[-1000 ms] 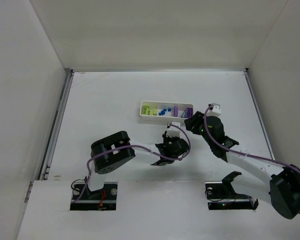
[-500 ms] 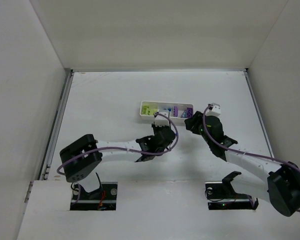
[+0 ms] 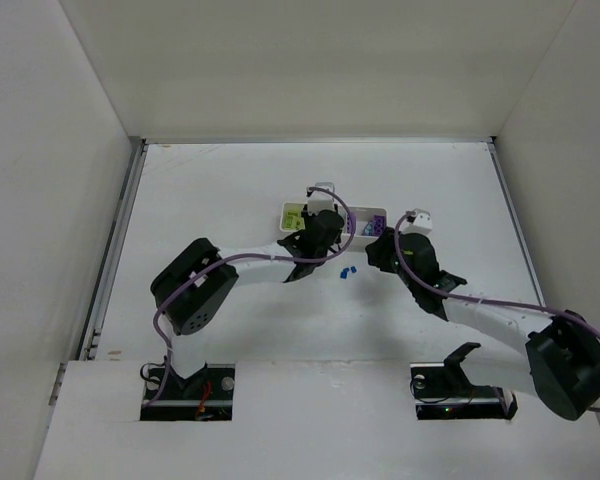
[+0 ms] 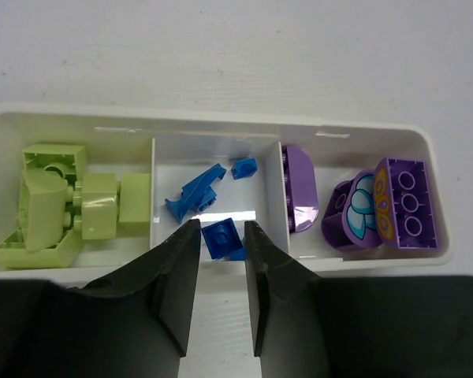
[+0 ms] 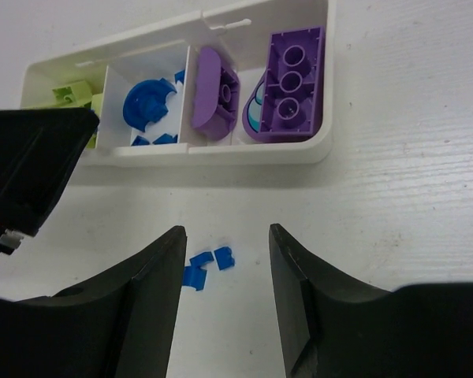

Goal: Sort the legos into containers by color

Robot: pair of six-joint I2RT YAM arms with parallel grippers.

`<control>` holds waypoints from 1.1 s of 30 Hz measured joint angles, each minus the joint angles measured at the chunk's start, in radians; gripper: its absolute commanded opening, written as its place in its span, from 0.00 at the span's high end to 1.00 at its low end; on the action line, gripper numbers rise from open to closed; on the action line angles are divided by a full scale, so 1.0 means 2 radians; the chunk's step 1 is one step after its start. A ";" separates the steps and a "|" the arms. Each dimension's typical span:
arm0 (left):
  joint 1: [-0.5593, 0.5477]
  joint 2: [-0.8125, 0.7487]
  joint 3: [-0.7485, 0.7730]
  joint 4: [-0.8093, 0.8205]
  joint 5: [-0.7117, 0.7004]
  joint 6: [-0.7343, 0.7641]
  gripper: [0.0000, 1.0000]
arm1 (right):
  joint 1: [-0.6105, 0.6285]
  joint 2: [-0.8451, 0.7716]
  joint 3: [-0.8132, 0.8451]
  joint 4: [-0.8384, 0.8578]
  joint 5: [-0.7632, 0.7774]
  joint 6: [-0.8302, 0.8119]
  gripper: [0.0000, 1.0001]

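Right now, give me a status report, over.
Left gripper over tray middle compartment, blue brick between its jaws, grip unclear. Right gripper open above loose blue bricks on table. Nothing between them.

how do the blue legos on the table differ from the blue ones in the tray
The loose blue legos lie on the table outside the tray; the tray's blue legos sit in its middle compartment. The loose ones are all tiny; the tray's include a larger round piece. Same blue.

The left arm (image 3: 265, 262) blocks the tray (image 3: 377, 213) over its middle; bare table (image 3: 230, 190) rings the loose blue bricks (image 3: 346, 270).
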 measured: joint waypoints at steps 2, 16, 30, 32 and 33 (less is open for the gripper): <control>0.004 0.004 0.005 0.000 0.006 0.003 0.64 | 0.006 0.004 0.001 0.000 0.002 -0.003 0.50; -0.038 -0.099 -0.126 0.028 0.011 0.007 0.70 | 0.056 0.039 0.035 -0.022 0.014 -0.035 0.71; -0.087 -0.138 -0.229 0.083 0.039 0.004 0.70 | 0.086 0.127 0.070 -0.101 0.021 -0.037 0.63; -0.087 -0.144 -0.234 0.093 0.041 -0.001 0.70 | 0.086 0.135 0.076 -0.107 0.020 -0.038 0.63; -0.087 -0.146 -0.236 0.097 0.043 -0.003 0.70 | 0.086 0.139 0.080 -0.110 0.021 -0.038 0.63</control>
